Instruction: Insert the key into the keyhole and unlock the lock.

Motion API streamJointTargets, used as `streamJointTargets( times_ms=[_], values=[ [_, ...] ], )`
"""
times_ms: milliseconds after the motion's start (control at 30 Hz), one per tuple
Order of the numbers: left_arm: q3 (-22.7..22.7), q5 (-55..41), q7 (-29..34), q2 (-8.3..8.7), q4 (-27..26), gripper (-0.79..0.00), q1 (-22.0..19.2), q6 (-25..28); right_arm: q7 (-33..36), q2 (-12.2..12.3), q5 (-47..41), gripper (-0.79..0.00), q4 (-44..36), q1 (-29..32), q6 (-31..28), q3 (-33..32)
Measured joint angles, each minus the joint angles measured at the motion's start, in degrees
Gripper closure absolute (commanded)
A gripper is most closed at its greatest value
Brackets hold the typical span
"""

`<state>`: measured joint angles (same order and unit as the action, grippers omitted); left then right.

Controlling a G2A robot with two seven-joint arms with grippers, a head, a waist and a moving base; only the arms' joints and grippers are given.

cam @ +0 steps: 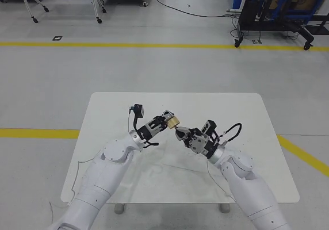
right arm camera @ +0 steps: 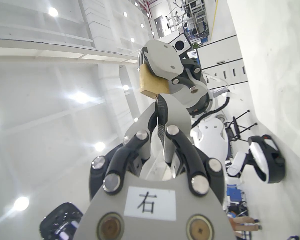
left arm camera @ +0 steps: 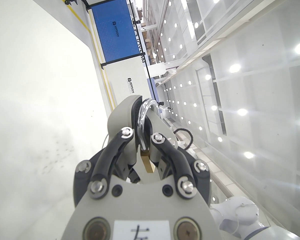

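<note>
We see the left pincer clamped on the lock, the right pincer clamped on the key at its base, and the surface edges well away.

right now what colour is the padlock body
The padlock body is brass gold, clearest in the right wrist view.

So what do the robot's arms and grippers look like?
The left arm and right arm are smooth white rounded shells. The left gripper and right gripper match: pale grey fingers, black curved links, silver bolts, a white label with one black character. Black cables loop by the wrists.
</note>
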<state>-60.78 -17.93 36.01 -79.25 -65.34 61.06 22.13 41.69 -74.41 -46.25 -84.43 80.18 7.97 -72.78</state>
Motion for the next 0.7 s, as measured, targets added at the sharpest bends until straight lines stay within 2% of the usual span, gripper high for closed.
streamJointTargets(
  times_ms=[200, 233, 267, 367, 400, 500, 567, 600, 667, 700],
  values=[
    [-0.06, 0.27, 0.73, 0.03, 0.17, 0.000, -0.09, 1.59, 3.22, 0.44, -1.88, 0.000, 1.59, -0.62, 2.31, -1.31],
    [-0.11, 0.25, 0.72, 0.04, 0.23, 0.000, -0.13, 1.68, 3.16, 0.52, -1.38, -0.031, 1.54, -0.62, 2.30, -1.45],
    [-0.16, 0.24, 0.69, 0.04, 0.29, 0.000, -0.16, 1.75, 2.98, 0.61, -0.74, -0.243, 1.43, -0.58, 2.18, -1.58],
    [-0.24, 0.30, 0.30, 0.03, 0.50, 0.000, -0.18, 1.65, 3.34, 0.91, 1.02, -0.523, 0.89, -0.20, 1.57, -2.04],
    [-0.27, 0.49, -0.26, 0.02, 0.63, 0.000, -0.19, 1.33, 3.97, 1.09, 1.88, -0.542, 0.63, 0.00, 1.26, -2.31],
    [0.00, 1.47, -1.92, -0.08, 0.84, 0.000, -0.23, -0.04, 5.90, 1.67, 4.46, -0.440, -0.34, 0.80, 0.47, -3.52],
    [0.56, 2.73, -2.63, -0.16, 0.89, 0.000, -0.30, -0.97, 6.50, 2.07, 5.40, -0.459, -0.98, 1.57, -0.25, -5.02],
    [1.06, 3.83, -3.09, -0.23, 0.88, 0.000, -0.33, -1.52, 6.66, 2.35, 5.72, -0.517, -1.54, 2.24, -0.66, -6.29],
    [1.87, 5.83, -3.96, -0.33, 0.91, 0.000, -0.44, -2.45, 6.69, 2.79, 5.73, -0.714, -2.75, 3.55, -1.31, -8.65],
    [2.48, 7.59, -4.66, -0.39, 0.98, 0.000, -0.59, -3.20, 6.37, 3.11, 5.92, -0.754, -3.79, 4.61, -1.85, -10.53]
  ],
)
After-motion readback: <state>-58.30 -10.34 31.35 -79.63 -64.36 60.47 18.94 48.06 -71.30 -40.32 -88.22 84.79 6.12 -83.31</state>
